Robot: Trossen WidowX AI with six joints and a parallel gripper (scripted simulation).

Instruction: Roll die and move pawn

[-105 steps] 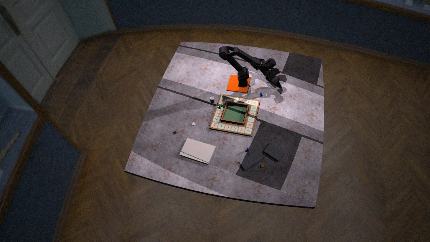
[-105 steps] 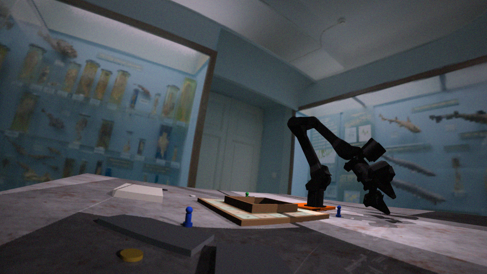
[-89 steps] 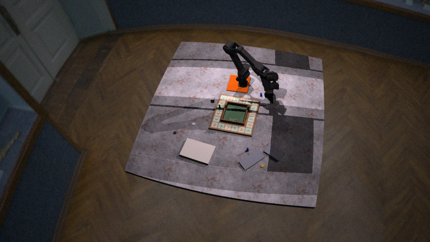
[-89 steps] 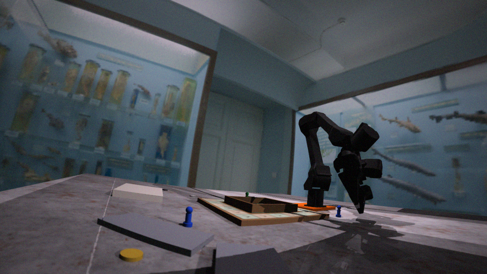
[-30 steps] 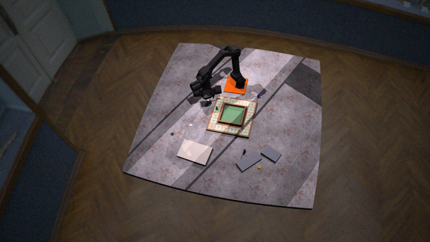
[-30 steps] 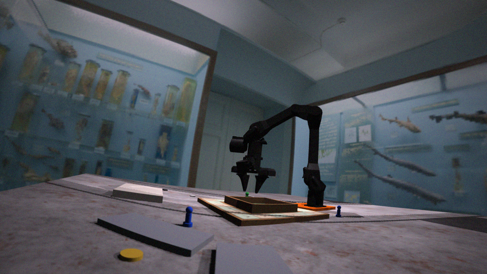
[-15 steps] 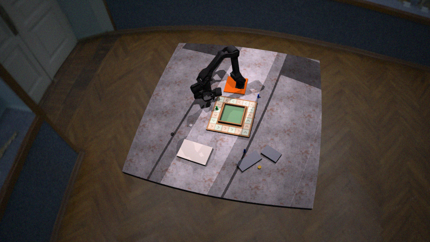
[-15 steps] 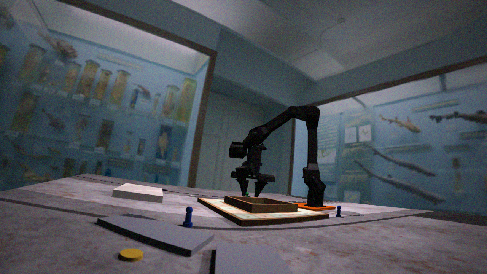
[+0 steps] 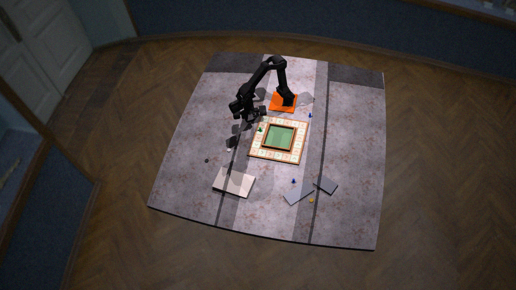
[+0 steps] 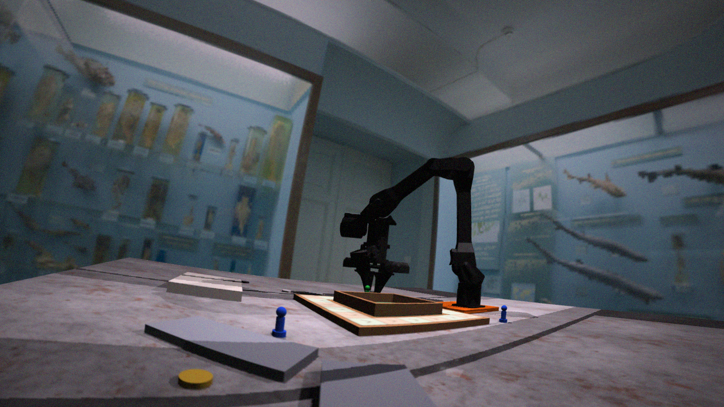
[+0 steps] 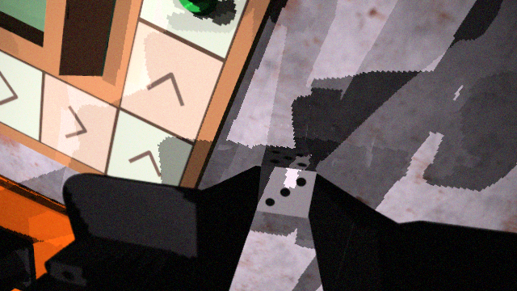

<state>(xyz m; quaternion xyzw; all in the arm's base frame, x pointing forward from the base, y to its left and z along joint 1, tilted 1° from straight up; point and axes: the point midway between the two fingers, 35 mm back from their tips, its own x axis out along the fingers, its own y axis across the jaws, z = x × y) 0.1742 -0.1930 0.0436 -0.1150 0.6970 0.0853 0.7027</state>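
Observation:
The white die (image 11: pixel 287 194) sits between my gripper's (image 11: pixel 286 173) (image 9: pixel 248 117) (image 10: pixel 373 285) two black fingers, which press on its sides; a face with three pips shows in the wrist view. The gripper is low over the table, just outside the board's (image 9: pixel 277 161) (image 10: pixel 374 324) (image 11: pixel 210 117) left edge, near the corner by the arm's base. The fingers hide the die in the top and exterior views. The green pawn (image 9: pixel 260 128) (image 10: pixel 366 288) (image 11: pixel 198 5) stands on a square of the board's left side. The green-floored dice tray (image 9: pixel 277 147) (image 10: pixel 389 306) is in the board's middle.
The arm's orange base plate (image 9: pixel 277 102) lies behind the board. Two blue pawns (image 9: pixel 309 114) (image 9: pixel 293 181), two grey slabs (image 9: pixel 298 193) (image 9: pixel 325 184), a beige slab (image 9: pixel 234 183), a yellow disc (image 9: pixel 311 199), a white disc (image 9: pixel 228 150) and a black disc (image 9: pixel 206 160) lie around the table.

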